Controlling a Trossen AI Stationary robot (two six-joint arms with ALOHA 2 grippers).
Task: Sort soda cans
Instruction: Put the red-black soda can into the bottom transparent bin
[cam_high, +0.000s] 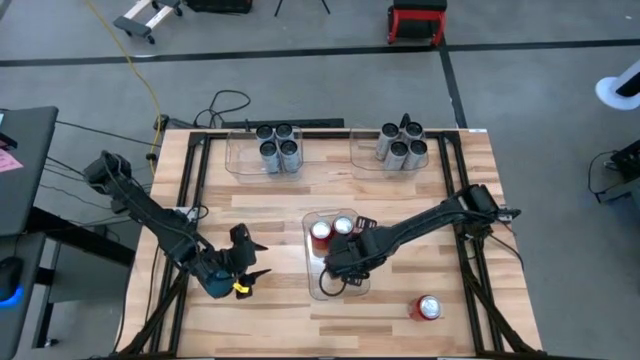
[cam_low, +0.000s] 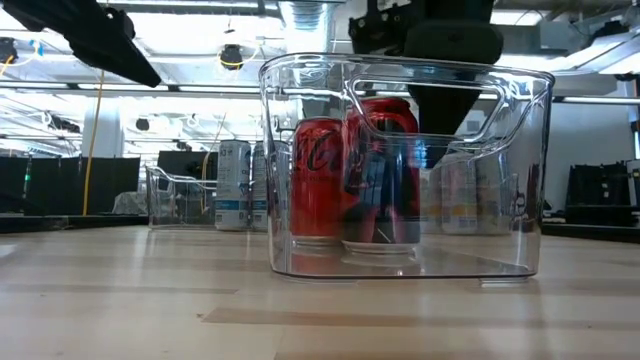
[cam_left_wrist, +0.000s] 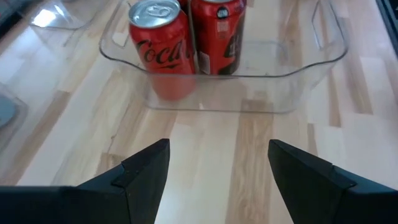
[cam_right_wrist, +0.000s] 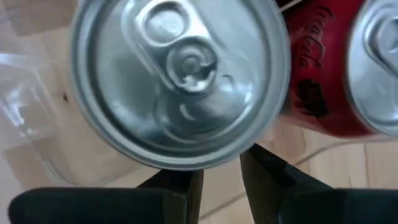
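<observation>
Red cans are seen standing in the front bin, with one more red can standing loose on the table to its right. The right gripper is lowered into that bin, its jaws narrowly parted beside a can top; whether anything is clamped cannot be told. The right arm is stretched in from the table's right side. The left gripper is held wide apart and empty, well above the wood, just left of the bin. Silver cans are grouped in two rear bins.
</observation>
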